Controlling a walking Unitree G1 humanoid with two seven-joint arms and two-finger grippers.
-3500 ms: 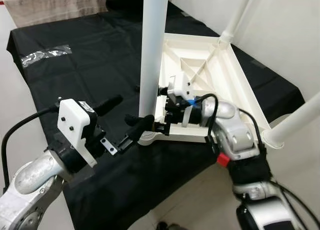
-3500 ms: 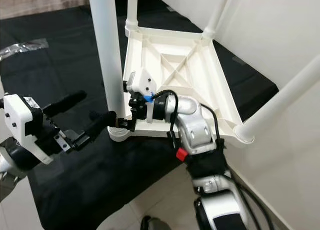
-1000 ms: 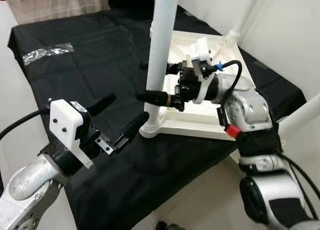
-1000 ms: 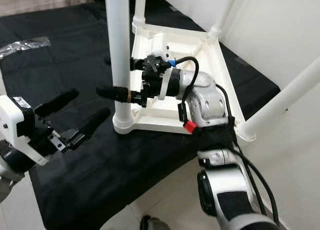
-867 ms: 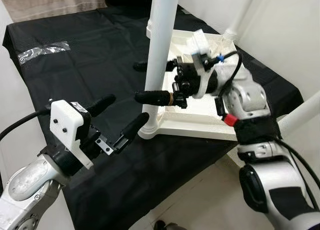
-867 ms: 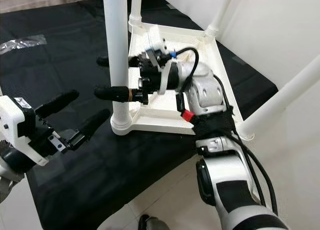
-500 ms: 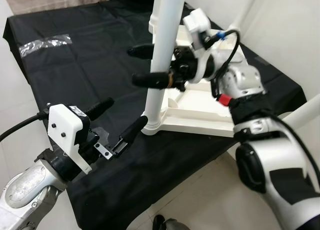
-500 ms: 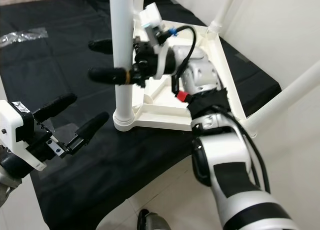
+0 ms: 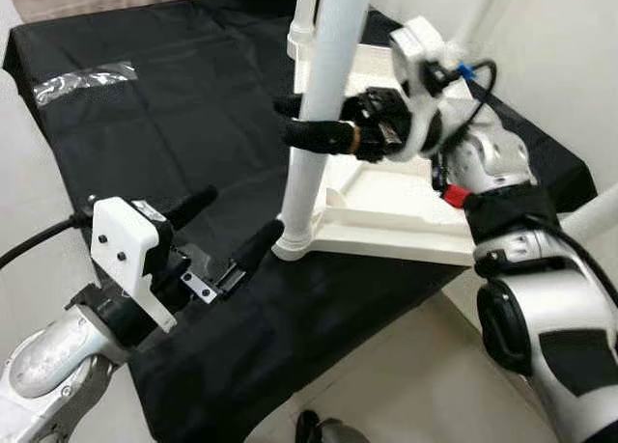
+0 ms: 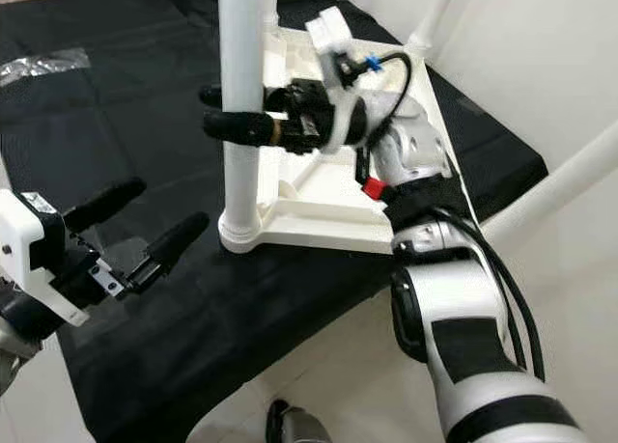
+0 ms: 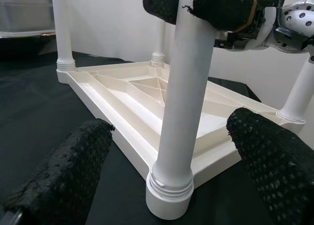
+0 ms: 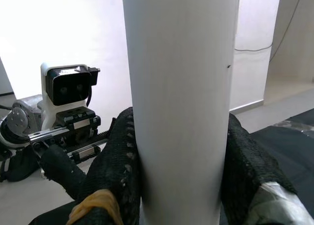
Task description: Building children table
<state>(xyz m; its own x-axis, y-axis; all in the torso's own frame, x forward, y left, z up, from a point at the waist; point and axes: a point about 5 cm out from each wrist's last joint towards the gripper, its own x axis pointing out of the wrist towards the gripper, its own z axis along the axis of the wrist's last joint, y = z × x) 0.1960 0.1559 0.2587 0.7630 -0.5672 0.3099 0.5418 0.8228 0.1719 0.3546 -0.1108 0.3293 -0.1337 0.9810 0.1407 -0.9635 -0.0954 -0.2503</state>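
I am clamping my right gripper around the near table leg, standing upright in the corner socket of the inverted tabletop. My left gripper is hovering spread beside its base. Next: seating it by twisting, I judge.

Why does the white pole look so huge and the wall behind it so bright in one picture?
In the right wrist view the table leg sits right against the camera, between the right gripper's fingers, so it looks giant; the background wall is washed out by bright light. In the left wrist view the left gripper's fingers look large and slightly soft for the same reason. The eye views are evenly lit and fairly sharp.
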